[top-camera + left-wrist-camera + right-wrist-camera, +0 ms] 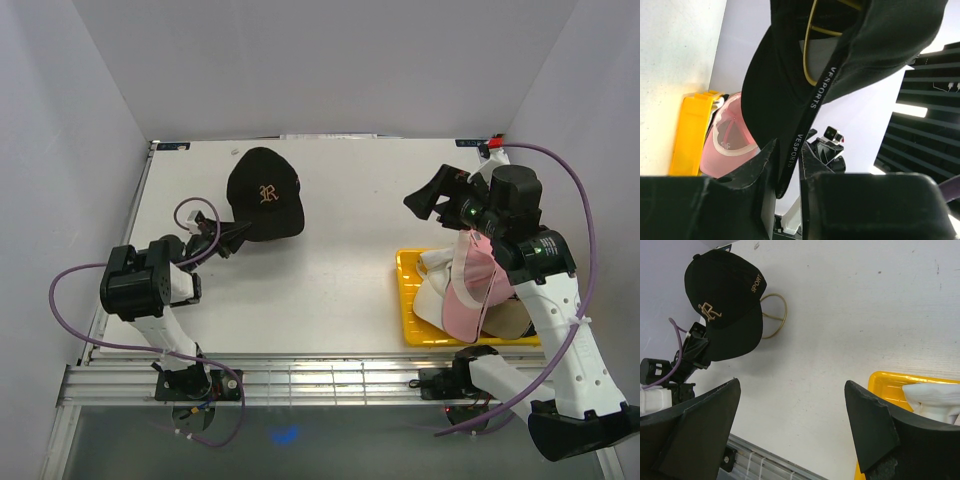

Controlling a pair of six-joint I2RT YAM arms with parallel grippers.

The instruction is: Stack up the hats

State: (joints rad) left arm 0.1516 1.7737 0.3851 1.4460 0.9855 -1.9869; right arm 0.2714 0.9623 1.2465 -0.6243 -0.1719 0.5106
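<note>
- Black left gripper [236, 236], on the nearer arm, has narrow jaws straddling the brim edge of the black cap [265, 190]; pinching or loose, I cannot tell.
- That cap sits left of centre, brim toward the near edge.
- Right gripper [428, 197] gapes wide, empty, by the yellow tray [404, 300], where the pink cap [468, 300] tops the pile, well apart.

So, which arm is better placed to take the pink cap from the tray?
Right. The right hand is open and hangs close to the tray, where the pink cap lies on top. The left hand is across the table, its fingers around the brim of the black cap.
</note>
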